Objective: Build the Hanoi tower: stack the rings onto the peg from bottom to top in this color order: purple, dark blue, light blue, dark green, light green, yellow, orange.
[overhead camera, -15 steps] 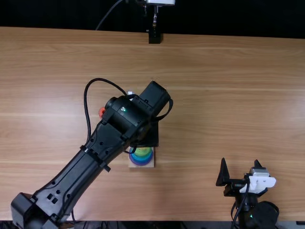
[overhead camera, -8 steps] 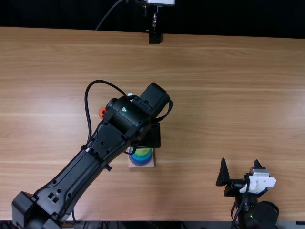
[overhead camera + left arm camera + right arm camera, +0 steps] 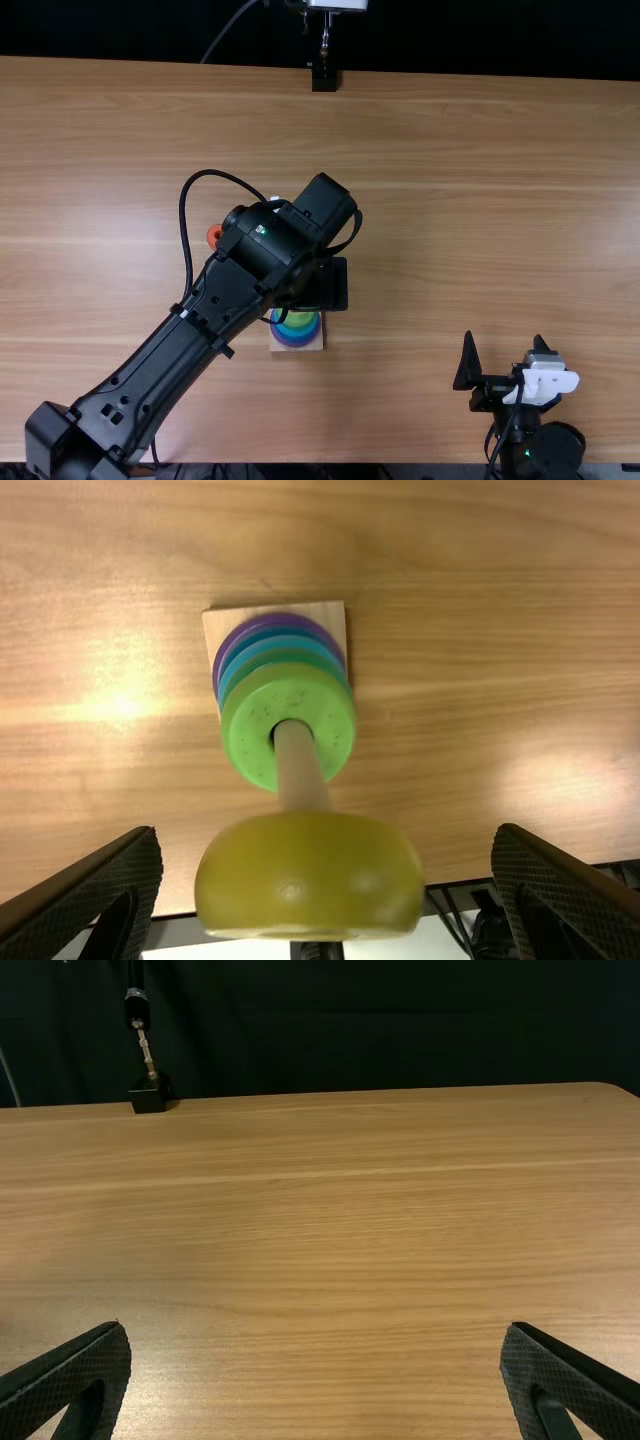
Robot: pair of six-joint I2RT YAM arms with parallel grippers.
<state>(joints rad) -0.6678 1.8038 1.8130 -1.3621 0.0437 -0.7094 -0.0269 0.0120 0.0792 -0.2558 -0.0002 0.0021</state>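
Note:
Over the peg's square base [image 3: 317, 344] hangs my left gripper [image 3: 325, 285], its fingertips hidden in the top view. In the left wrist view my left gripper [image 3: 328, 832] is open, a finger on each side of the yellow ring [image 3: 310, 875] with gaps between. That ring is at the upper end of the peg [image 3: 300, 765], covering its tip. Lower down, a light green ring [image 3: 250, 715] tops the dark green, light blue, dark blue and purple [image 3: 222, 660] rings. An orange ring [image 3: 214, 235] lies left of the arm. My right gripper [image 3: 505, 340], also my right gripper [image 3: 316, 1329], stands open.
The left arm stretches from the lower left over the table [image 3: 450, 200], with a looped cable beside it. A black stand [image 3: 325, 78] is at the far edge. The right arm rests at the near right.
The black finger part of my left gripper reaches farther right over the base, as the gripper has opened wider. The right arm has kept still.

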